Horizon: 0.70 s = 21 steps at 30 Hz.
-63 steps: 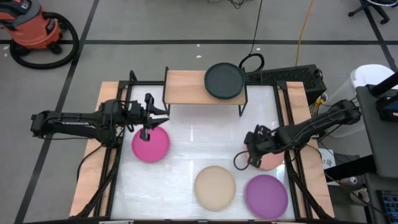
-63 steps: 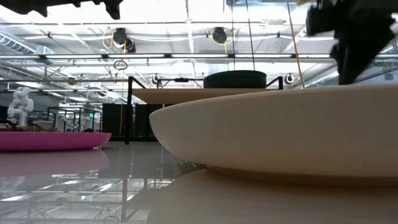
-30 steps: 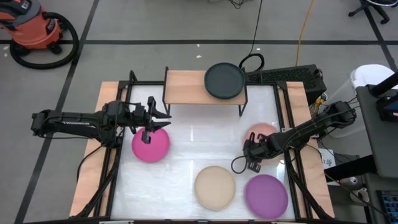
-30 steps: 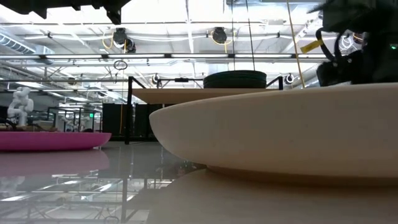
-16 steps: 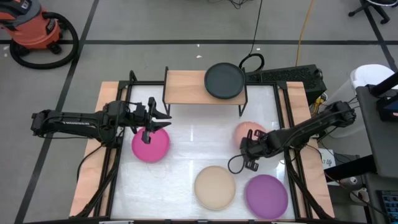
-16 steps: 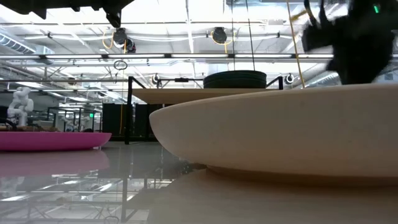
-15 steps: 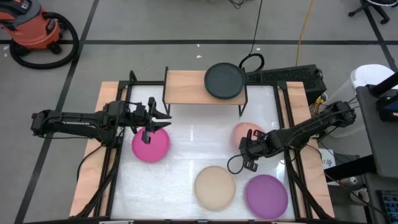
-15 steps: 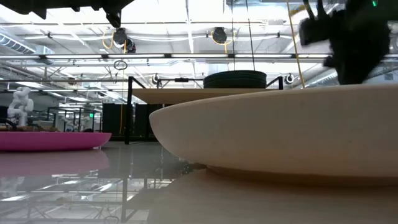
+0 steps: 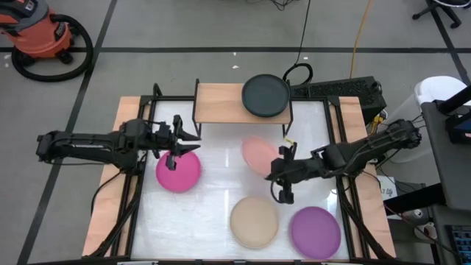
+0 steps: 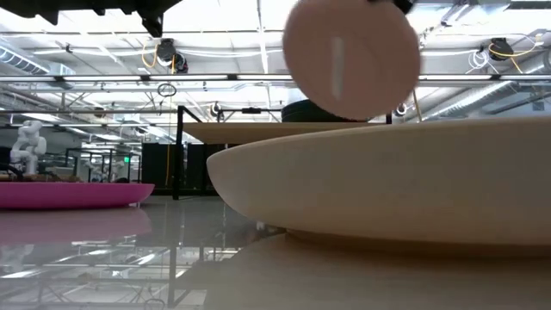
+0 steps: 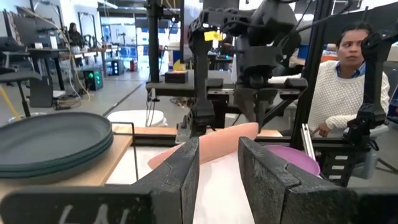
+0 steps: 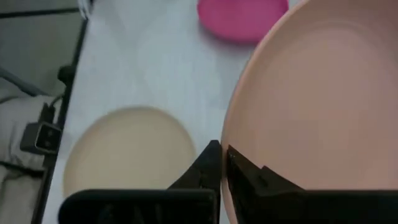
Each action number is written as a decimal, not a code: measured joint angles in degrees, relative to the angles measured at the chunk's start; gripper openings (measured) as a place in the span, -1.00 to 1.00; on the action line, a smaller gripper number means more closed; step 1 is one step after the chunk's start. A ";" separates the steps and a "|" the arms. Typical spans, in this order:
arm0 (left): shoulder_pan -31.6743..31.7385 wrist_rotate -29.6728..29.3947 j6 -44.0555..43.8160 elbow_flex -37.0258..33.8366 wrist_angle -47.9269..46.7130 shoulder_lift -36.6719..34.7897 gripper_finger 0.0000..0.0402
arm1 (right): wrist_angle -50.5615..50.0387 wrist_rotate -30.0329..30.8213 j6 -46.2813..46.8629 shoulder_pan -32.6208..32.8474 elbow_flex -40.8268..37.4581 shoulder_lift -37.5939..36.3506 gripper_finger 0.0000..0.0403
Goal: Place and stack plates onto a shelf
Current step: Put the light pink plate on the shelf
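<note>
My right gripper [image 9: 278, 168] is shut on a salmon pink plate [image 9: 257, 154], which hangs tilted over the middle of the table; the low view shows its round face [image 10: 351, 60]. The shelf [image 9: 219, 103] stands at the far edge with dark plates [image 9: 266, 96] stacked on its right end. A magenta plate [image 9: 178, 172], a beige plate [image 9: 255, 221] and a purple plate [image 9: 315, 232] lie flat on the table. My left gripper [image 9: 188, 140] hovers open above the magenta plate's far edge, and nothing is between its fingers [image 11: 186, 171]. My right gripper pinches the salmon plate's rim [image 12: 231, 140] between its two fingers, at the plate's near right edge. The fingers come slanting down from the table's right. The plate is lifted clear of the table and tilted.
Black frame rails run along the table's left and right sides [image 9: 340, 132]. A person in a white sweater [image 11: 339, 93] sits beyond the table's right side. The white table top [image 9: 221, 158] between the shelf and the plates is bare.
My right gripper has carried the salmon plate up from the table's right side toward the left and the shelf. The plate has tipped from near flat to a steep tilt.
</note>
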 joint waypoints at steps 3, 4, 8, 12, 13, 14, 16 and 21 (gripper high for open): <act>0.00 0.00 0.12 0.00 -0.91 -2.33 -0.41 | 4.41 0.06 -4.97 -1.37 0.14 0.02 -1.00; 0.00 0.00 0.29 0.00 -1.58 -3.23 -0.41 | 5.79 0.34 -6.73 -2.05 0.14 0.02 -1.00; -0.02 -0.57 2.37 0.00 -4.58 -7.20 -0.41 | 11.31 4.94 -12.57 -5.88 0.14 0.02 -1.00; 0.07 -5.34 3.59 0.00 -8.82 -11.04 -0.41 | 15.96 4.71 -17.06 -11.16 0.14 0.02 -1.00; 0.15 -6.63 4.02 0.00 -9.96 -11.79 -0.41 | 16.67 4.31 -17.95 -12.47 0.14 0.02 -1.00; 0.28 -7.80 4.24 0.00 -11.06 -12.47 -0.41 | 17.16 3.67 -18.88 -13.75 0.14 0.02 -1.00; 0.82 -9.11 4.06 0.00 -12.32 -13.33 -0.41 | 18.07 2.49 -20.54 -16.17 0.14 0.05 -1.00; 2.38 -9.33 4.01 0.00 -14.55 -14.18 -0.41 | 22.11 1.21 -24.88 -21.10 0.16 0.61 -1.00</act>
